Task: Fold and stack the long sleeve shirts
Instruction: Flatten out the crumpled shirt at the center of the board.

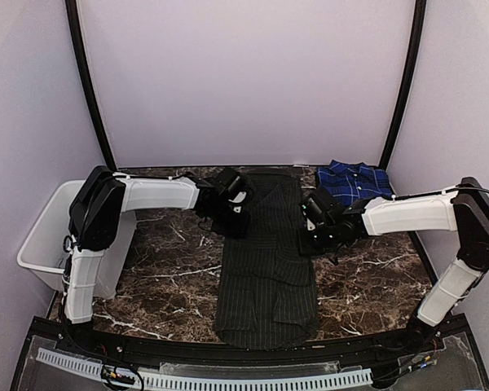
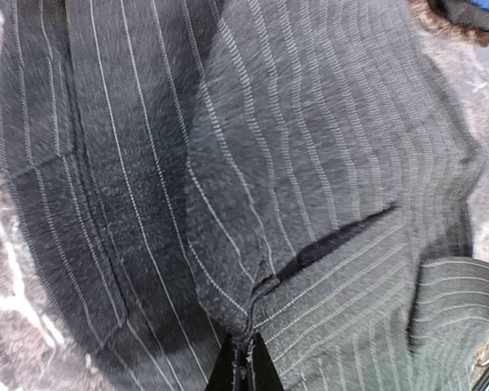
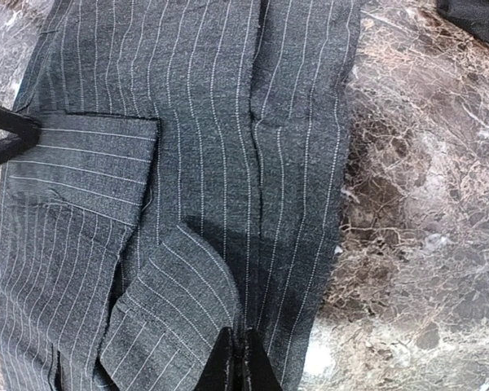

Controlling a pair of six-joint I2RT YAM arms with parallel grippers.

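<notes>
Top view: the black shirt (image 1: 267, 277), pinstriped, lies lengthwise down the middle of the marble table (image 1: 167, 273). Its narrow end is at the upper centre of the frame and its wider end is at the lower centre. The plaid shirt (image 1: 354, 181) lies as a small bundle at the upper right, apart from the black shirt. A white bin (image 1: 42, 236) stands off the table's left edge.

The left gripper (image 1: 236, 224) sits over the black shirt's left edge in the upper half of the frame. The right gripper (image 1: 310, 238) sits at the shirt's right edge, slightly lower in the frame.

Left wrist view: pinstriped cloth fills nearly the whole frame. At the lower centre the fingertips (image 2: 224, 376) are pressed together, and a fold of the black shirt is drawn to a point between them. A dark shadow lies under the raised flap to the right.

Right wrist view: the black shirt covers the left two thirds of the frame, with bare marble on the right. At the lower centre the fingertips (image 3: 220, 368) meet with no gap, pinching the edge of a rounded flap of the shirt. The flap casts a shadow on the cloth below. At the left edge of the frame, the left gripper's dark tips rest on the corner of a folded panel.
</notes>
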